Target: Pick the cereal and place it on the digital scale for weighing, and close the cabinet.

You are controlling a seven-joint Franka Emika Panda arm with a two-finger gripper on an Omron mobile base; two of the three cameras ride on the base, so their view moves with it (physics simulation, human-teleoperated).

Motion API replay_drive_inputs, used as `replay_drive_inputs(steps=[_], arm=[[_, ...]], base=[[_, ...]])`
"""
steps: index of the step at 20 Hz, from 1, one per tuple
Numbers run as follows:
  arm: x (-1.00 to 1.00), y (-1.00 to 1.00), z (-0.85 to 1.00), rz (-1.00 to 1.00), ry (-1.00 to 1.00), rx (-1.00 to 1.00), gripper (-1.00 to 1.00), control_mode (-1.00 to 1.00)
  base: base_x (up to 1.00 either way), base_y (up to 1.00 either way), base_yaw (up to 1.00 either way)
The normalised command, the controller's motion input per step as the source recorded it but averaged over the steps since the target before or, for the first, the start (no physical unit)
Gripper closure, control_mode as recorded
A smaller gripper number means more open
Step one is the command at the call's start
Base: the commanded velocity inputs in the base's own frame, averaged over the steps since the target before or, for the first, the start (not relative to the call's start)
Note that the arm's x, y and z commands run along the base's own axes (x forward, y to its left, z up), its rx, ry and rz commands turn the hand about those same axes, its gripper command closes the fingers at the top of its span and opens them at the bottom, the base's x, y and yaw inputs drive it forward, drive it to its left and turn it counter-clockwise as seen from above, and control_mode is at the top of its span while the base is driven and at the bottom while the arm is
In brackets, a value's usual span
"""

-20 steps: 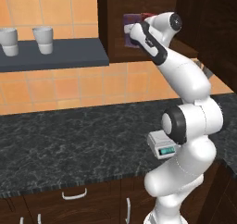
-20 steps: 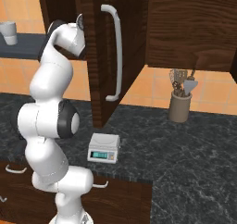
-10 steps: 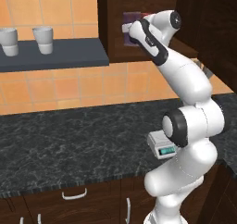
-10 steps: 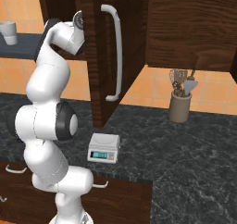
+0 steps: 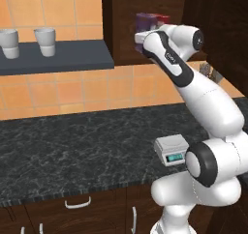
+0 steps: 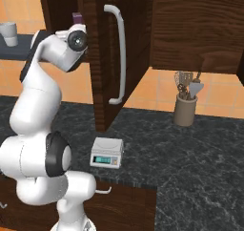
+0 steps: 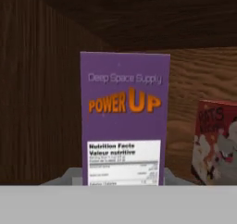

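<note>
While you look along the hand, the purple cereal [image 7: 124, 121] stands right in front, upright, with "POWER UP" in orange letters and a white label low on its face. You cannot see the dark tips themselves, but the hand [image 5: 141, 38] is squeezed together on the cereal box, low down on its sides. Just beside the cereal, on the right of that view, stands a red box [image 7: 216, 144] with a white picture. Both boxes sit inside the cabinet [image 7: 37, 89], with dark wood at the side and behind them.

From the left base view you can see the white arm [image 5: 193, 88] reach up from the lower right and into the open cabinet, where the top of the purple box pokes out above the hand.

Down low and near you, the digital scale [image 6: 106, 152] lies flat on the dark speckled desk [image 6: 190, 153], close to the front edge. Nothing sits on it. Its greenish strip faces you. Under the desk you see dark drawers [image 5: 77, 211] with curved silver handles.

Above the scale, the cabinet door [image 6: 116, 48] stands open, and its long silver bar handle [image 6: 119, 53] runs up and down.

Farther back on the desk, by the orange tiled wall, a pot of kitchen tools [image 6: 186, 106] stands upright. On the other side, two pale cups [image 5: 26, 42] sit on a grey shelf [image 5: 58, 56] on the wall.
</note>
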Motion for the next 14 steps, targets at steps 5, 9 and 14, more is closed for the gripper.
replay_drive_inputs(steps=[5, 9, 14], arm=[[-1.0, -0.01, -0.06, 0.0, -0.11, 0.02, 1.0, -1.0], [-1.0, -0.3, 0.07, 0.0, 0.0, 0.0, 1.0, -1.0], [-1.0, -0.27, -0.17, -0.08, 0.19, 0.0, 1.0, -1.0]], base=[[0.0, 0.0, 0.0], [0.0, 0.0, 0.0], [0.0, 0.0, 0.0]])
